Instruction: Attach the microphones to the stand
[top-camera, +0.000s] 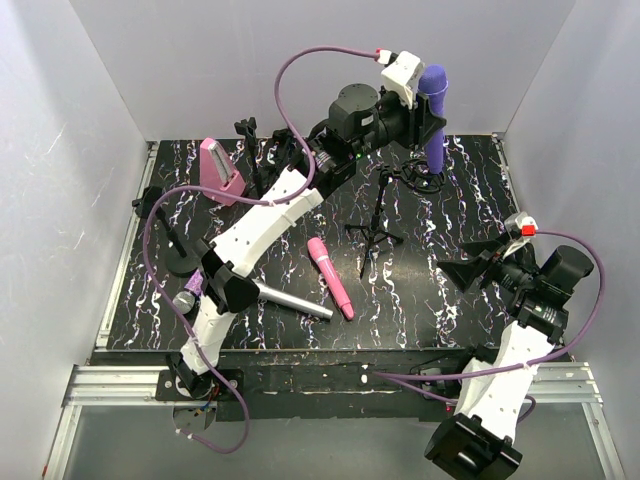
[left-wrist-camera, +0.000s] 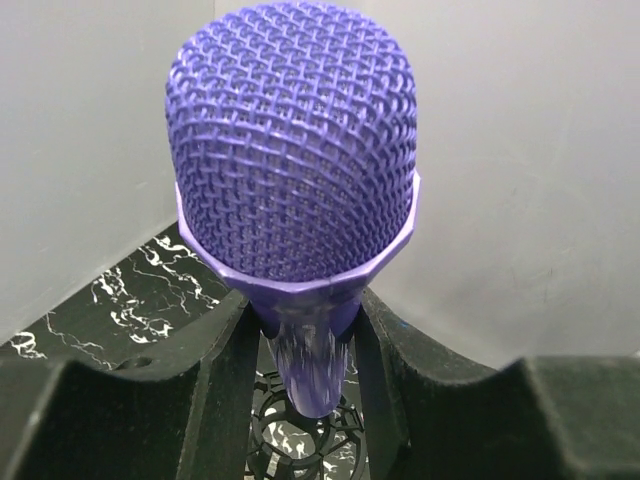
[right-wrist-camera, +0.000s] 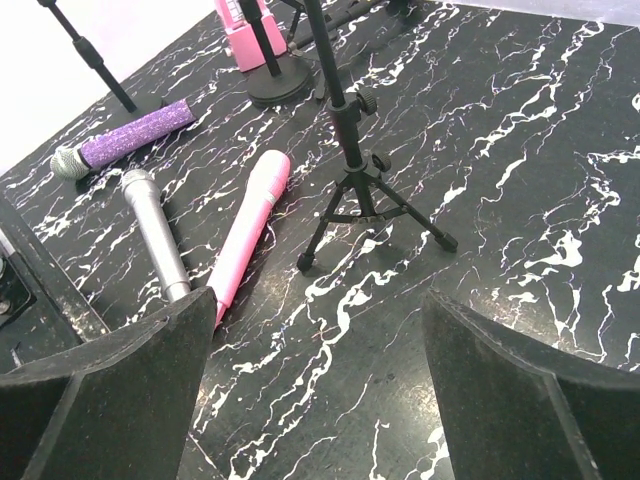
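Purple microphone (left-wrist-camera: 295, 150) clamped in left end effector (top-camera: 428, 118), right end effector (right-wrist-camera: 315, 335) spread wide

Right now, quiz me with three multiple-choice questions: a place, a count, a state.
1. Where is the pink microphone?
A) lying on the table near the silver-grey microphone
B) held up in the air
C) hanging off the table edge
2. How many microphones lie on the table?
A) one
B) three
C) five
3. The left claw is:
A) open and empty
B) shut on the dark purple microphone
C) out of view
Answers: 1 A, it lies flat on the marbled top; 2 B, the pink, the silver-grey and the glittery purple microphone; 3 B, it clamps the handle below the mesh head.
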